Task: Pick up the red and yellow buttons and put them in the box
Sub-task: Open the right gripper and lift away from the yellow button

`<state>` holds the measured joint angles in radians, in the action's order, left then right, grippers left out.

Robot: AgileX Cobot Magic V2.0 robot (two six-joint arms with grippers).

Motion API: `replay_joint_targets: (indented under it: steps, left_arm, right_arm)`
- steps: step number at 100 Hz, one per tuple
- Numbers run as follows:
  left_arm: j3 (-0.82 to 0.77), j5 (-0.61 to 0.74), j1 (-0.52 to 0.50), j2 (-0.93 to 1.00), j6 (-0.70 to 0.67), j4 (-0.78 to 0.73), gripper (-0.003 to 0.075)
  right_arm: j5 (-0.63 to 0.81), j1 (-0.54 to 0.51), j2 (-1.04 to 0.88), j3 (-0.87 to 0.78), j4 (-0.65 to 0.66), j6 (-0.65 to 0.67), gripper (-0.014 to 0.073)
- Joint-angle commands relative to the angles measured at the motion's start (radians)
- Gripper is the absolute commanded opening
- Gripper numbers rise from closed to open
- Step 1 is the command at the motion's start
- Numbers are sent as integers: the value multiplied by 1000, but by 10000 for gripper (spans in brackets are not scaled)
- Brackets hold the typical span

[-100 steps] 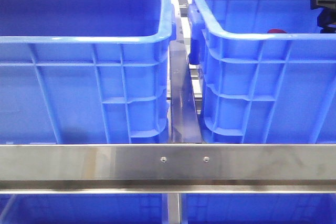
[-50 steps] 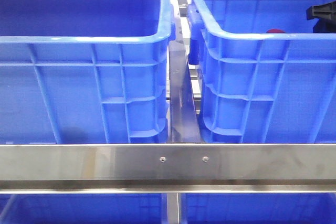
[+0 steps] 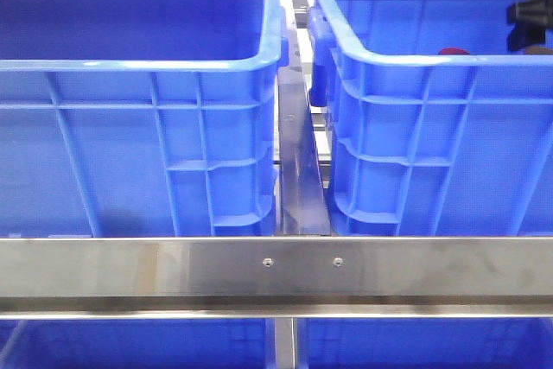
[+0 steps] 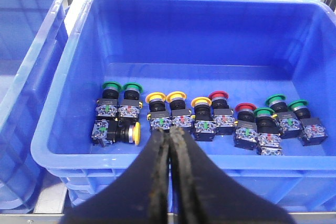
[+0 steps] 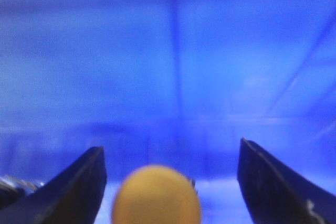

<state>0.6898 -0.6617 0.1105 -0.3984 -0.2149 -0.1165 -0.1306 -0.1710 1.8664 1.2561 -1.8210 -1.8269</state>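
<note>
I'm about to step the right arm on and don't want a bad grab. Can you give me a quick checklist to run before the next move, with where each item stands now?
1. Right pincer open: ok, its fingers stand wide apart.
2. Yellow button between its fingers: ok, roughly centred, touching neither.
3. Button free of neighbours: cannot tell, the right wrist view is blurred and close.
4. Left pincer out of the way: ok, shut, holding nothing, above the crate of sorted buttons.
5. Right arm inside the right-hand crate: ok in the front view.
6. Drop spot free: cannot tell.
</note>
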Motion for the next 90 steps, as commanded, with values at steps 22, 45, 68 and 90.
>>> replay_joint_targets:
  steps: [22,45,68,90]
  left_arm:
    - [24,81,-2,-7,-9,4,-19]
    - [24,81,-2,-7,-9,6,-19]
    - [24,79,-2,-7,-9,6,-19]
    - [24,74,-2,-7,-9,6,-19]
  right_arm:
    - [-26,-6,-265,-91,-97,-11,553]
    - [-61,-6,-516,-240,-97,-11,551]
    - [-78,-6,-774,-382,-97,-11,549]
    - [-141,-6,-990,-547,-97,37,549]
